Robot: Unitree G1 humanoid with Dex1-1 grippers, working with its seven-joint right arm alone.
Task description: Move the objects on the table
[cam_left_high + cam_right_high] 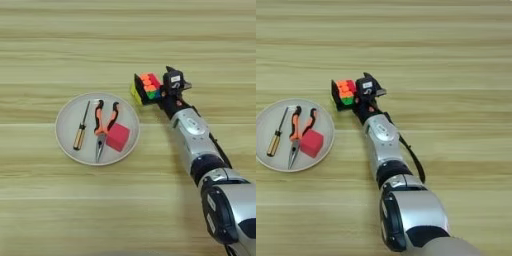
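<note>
Three tools sit on the plate while the open hand is around the puzzle cube beside it.

On the left half of the wooden surface [50, 210], about midway between the far and near edges, lies a round grey plate [67, 107]. On it, from left to right, are a thin screwdriver [81, 127] with an amber handle, lying nearly straight with its handle toward the near edge; orange-handled pliers [102, 127], tips pointing toward the near edge; and a small red cube [118, 137], touching the pliers' right side. Just beyond the plate's far right rim is the multicolour puzzle cube [147, 87], tilted, between the open black fingers of the hand [159, 90]. Whether the cube touches the surface, I cannot tell. The silver forearm [192, 132] runs back toward the near right corner.
</note>
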